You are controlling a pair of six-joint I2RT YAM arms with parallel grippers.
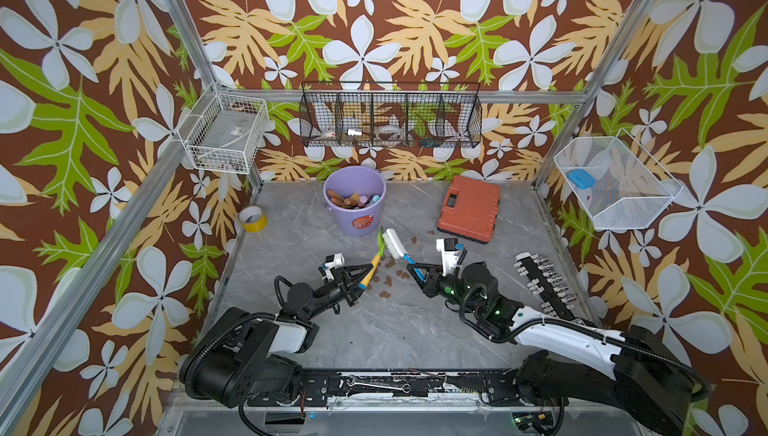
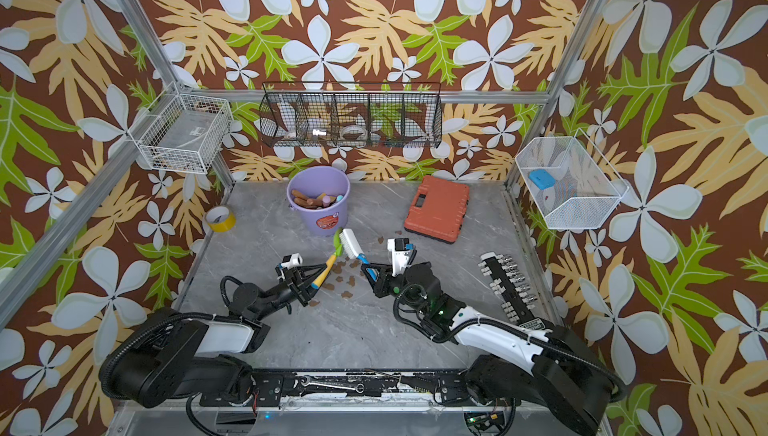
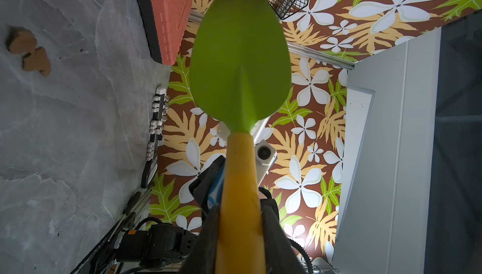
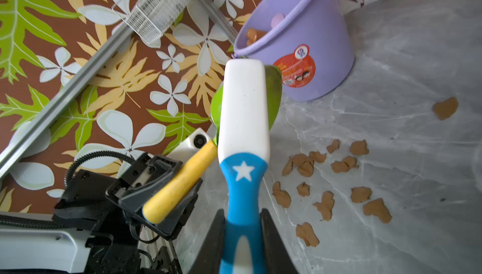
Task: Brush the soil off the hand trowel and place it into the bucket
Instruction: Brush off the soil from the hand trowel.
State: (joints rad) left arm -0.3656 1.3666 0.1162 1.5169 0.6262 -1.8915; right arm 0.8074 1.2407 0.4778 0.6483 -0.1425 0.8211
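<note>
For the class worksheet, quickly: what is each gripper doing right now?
Left gripper: closed, holding the hand trowel by its yellow handle.
Right gripper: closed, holding the brush by its blue handle.

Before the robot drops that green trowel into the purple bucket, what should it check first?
1. Left end effector holds the trowel: ok, shut on its yellow handle.
2. Right end effector holds the brush: ok, shut on its blue handle.
3. Blade free of soil: cannot tell. The face in the left wrist view is clean, but the brush hides most of the other face.
4. Brush clear of the trowel: not ok, its head sits right at the blade.
5. Bucket upright and open: ok, though other tool handles already lie inside.
</note>
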